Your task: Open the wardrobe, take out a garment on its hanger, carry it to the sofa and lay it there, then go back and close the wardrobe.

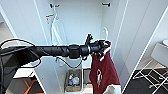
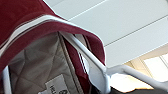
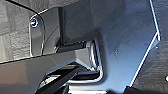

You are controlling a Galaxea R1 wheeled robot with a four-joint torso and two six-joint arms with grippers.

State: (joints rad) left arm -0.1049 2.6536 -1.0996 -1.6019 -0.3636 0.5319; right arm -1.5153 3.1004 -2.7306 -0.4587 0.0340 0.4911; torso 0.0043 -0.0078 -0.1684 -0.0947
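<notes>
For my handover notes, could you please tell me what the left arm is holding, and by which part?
The left claw holds the maroon jacket by the shoulder of its white hanger, in front of the open wardrobe.

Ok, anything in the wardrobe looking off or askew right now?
Nothing looks damaged or spilled. The maroon jacket hangs on its white hanger at the left gripper, off the rail. The white shirt hangs straight in the wardrobe.
</notes>
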